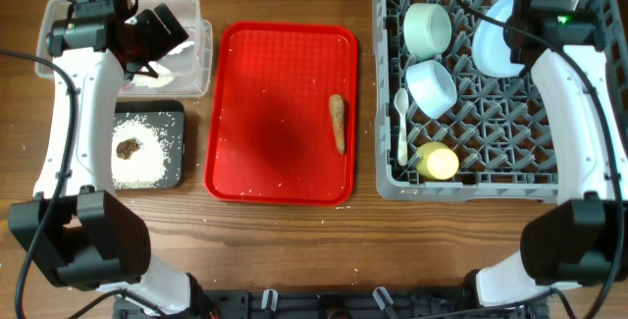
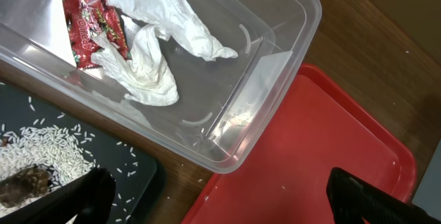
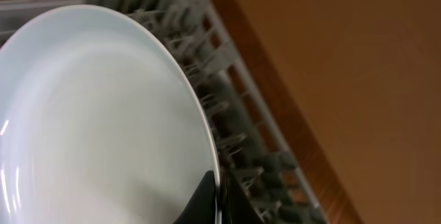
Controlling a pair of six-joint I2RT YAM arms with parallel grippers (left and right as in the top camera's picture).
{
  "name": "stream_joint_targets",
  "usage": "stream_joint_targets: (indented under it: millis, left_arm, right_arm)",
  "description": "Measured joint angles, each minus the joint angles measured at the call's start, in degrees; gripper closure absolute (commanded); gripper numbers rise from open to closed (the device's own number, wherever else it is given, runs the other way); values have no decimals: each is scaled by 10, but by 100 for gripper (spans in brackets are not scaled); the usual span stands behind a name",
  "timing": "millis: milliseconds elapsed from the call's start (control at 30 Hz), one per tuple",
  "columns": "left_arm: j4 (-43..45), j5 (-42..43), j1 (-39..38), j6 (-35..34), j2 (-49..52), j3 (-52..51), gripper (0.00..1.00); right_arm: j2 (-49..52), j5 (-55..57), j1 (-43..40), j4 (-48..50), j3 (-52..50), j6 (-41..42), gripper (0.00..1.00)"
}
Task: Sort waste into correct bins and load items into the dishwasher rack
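A: Progress, nearest first?

B: The dishwasher rack (grey plastic, grid of pegs) holds the small yellow cup and the slim white plastic spoon. Past them sit the pale blue bowl and pale green bowl, with the smooth, glossy pale blue plate at the far corner. I'd say all the dishes but the plate are loaded.

A: Waste?

B: The black tray has matte rice-like crumbs under a dark brown lump. The clear tub beyond holds a shiny red-and-white wrapper and crumpled white paper. One waste job remains: the tapered carrot-shaped piece lies alone on the red tray.

A: End effectors?

B: The left end effector hovers over the tub's corner, spread wide and empty. The right end effector is over the plate with both dark fingers closed on its rim.
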Motion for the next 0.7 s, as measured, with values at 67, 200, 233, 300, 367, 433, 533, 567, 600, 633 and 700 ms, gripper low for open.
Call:
stream_joint_targets:
  millis: [67, 200, 233, 300, 367, 433, 533, 567, 600, 633, 700]
  left_arm:
    - [0, 0, 0, 0, 0, 0, 0]
    - [0, 0, 0, 0, 0, 0, 0]
    - [0, 0, 0, 0, 0, 0, 0]
    - [0, 0, 0, 0, 0, 0, 0]
    - [0, 0, 0, 0, 0, 0, 0]
    - [0, 0, 0, 0, 0, 0, 0]
    - [0, 0, 0, 0, 0, 0, 0]
    - [0, 0, 0, 0, 0, 0, 0]
    - [0, 0, 0, 0, 0, 0, 0]
    - [0, 0, 0, 0, 0, 0, 0]
    - [0, 0, 0, 0, 0, 0, 0]
  right_arm:
    - [14, 15, -11, 53, -2, -54, 96]
    - [25, -18, -12, 91, -2, -183, 96]
    - [36, -36, -12, 91, -2, -203, 96]
    - [53, -64, -12, 89, -2, -221, 96]
    - [67, -86, -12, 85, -2, -234, 96]
    - [68, -91, -12, 85, -2, -240, 96]
    - [68, -101, -12, 86, -2, -242, 89]
    - [68, -107, -12, 86, -2, -242, 84]
    - [69, -115, -12, 85, -2, -242, 82]
    - [69, -124, -12, 85, -2, -241, 81]
    - [70, -136, -12, 85, -2, -239, 80]
